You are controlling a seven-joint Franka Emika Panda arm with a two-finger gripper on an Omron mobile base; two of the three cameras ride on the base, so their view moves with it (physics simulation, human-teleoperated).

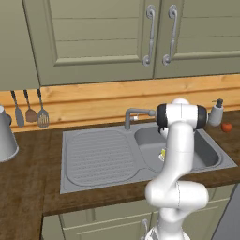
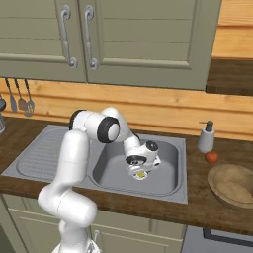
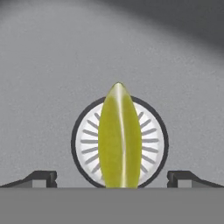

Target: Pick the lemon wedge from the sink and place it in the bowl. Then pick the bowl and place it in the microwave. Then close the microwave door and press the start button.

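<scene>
Fingertips (image 3: 41,177) stand wide apart on either side of the lemon wedge (image 3: 119,138), which lies over the sink (image 3: 52,65) drain, apparently lined up for a pinch.

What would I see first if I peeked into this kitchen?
A big white robot arm bends down into the grey sink. Its open gripper hangs right over a little yellow lemon wedge lying on the round drain. A wooden bowl waits on the counter to the right.
</scene>
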